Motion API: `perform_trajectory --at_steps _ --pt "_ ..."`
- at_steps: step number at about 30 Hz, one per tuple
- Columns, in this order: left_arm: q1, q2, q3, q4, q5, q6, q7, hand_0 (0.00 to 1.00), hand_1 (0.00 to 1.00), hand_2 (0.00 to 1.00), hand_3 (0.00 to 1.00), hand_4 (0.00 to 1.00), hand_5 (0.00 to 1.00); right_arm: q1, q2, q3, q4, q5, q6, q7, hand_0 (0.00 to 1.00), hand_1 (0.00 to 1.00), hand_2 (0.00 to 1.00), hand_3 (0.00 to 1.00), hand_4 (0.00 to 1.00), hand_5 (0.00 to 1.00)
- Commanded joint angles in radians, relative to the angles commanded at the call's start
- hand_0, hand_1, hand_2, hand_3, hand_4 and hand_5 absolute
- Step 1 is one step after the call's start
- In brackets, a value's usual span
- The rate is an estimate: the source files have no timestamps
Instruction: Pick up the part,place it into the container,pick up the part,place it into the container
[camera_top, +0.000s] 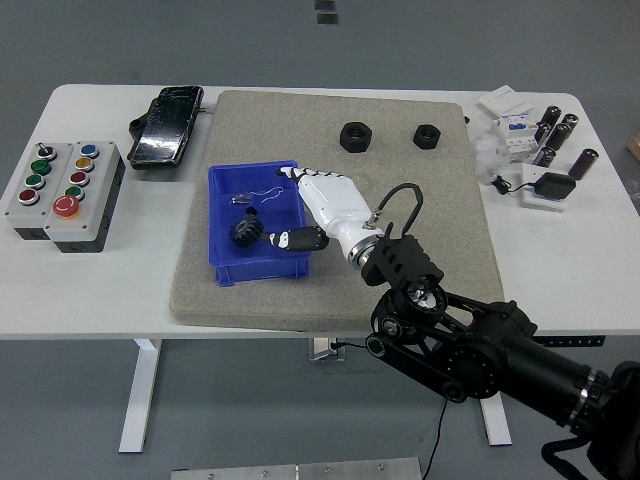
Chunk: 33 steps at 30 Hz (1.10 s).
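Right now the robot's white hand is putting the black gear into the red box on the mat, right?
Almost. The box is blue, not red. The head view shows the robot's white right hand over the blue box on the mat, with the black gear inside it.

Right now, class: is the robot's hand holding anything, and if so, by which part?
No, it is holding nothing. The right hand is over the blue bin, fingertips beside the black gear, which seems to sit in the bin.
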Motion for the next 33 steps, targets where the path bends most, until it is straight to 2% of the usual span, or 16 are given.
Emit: perform_trajectory --at_steps 4,8,9,10,14,15,16,19,24,33 --pt "0.001 -0.001 -0.002 0.0 0.002 0.0 0.0 0.668 0.635 0.534 0.596 0.698 0.35 -0.012 -0.003 0.027 0.008 0.02 -0.025 0.008 0.787 0.806 0.869 0.876 0.985 0.491" --pt "0.003 -0.002 -0.002 0.0 0.001 0.0 0.0 0.668 0.635 0.534 0.596 0.698 0.35 -0.049 -0.033 0.115 0.037 0.034 -0.074 0.015 0.787 0.806 0.869 0.876 0.985 0.491" --pt "0.004 -0.003 -0.002 0.0 0.001 0.0 0.0 0.668 0.635 0.534 0.596 0.698 0.35 -0.06 -0.046 0.136 0.042 0.027 -0.077 0.011 0.787 0.806 0.869 0.876 0.985 0.491" --pt "0.005 -0.003 -0.003 0.0 0.001 0.0 0.0 0.668 0.635 0.534 0.595 0.691 0.344 -0.072 -0.063 0.161 0.046 0.021 -0.078 0.006 0.747 0.768 0.814 0.843 0.97 0.48" --pt "0.008 -0.002 -0.002 0.0 -0.002 0.001 0.0 0.668 0.635 0.534 0.595 0.691 0.344 -0.127 -0.133 0.246 0.056 -0.004 -0.062 -0.023 0.747 0.768 0.814 0.843 0.97 0.48" --pt "0.008 -0.002 -0.001 0.0 -0.004 0.001 -0.001 0.668 0.635 0.534 0.595 0.691 0.344 -0.144 -0.149 0.262 0.059 -0.011 -0.058 -0.031 0.747 0.768 0.814 0.843 0.97 0.48" --pt "0.009 -0.003 0.0 0.0 -0.005 0.001 -0.001 0.668 0.635 0.533 0.595 0.687 0.345 -0.16 -0.162 0.271 0.061 -0.017 -0.055 -0.038 0.691 0.729 0.792 0.836 0.958 0.472" --pt "0.01 -0.004 0.002 0.0 -0.009 0.001 -0.003 0.668 0.635 0.533 0.595 0.687 0.345 -0.209 -0.191 0.281 0.061 -0.028 -0.05 -0.053 0.691 0.729 0.792 0.836 0.958 0.472" --pt "0.01 -0.006 0.003 0.0 -0.006 0.0 -0.003 0.668 0.634 0.533 0.595 0.687 0.343 -0.251 -0.2 0.269 0.047 -0.026 -0.047 -0.054 0.65 0.688 0.773 0.814 0.95 0.468" --pt "0.005 -0.004 0.011 0.0 -0.01 0.0 -0.009 0.668 0.635 0.533 0.595 0.687 0.343 -0.254 -0.198 0.248 0.019 -0.001 -0.042 -0.03 0.637 0.672 0.745 0.799 0.945 0.459"
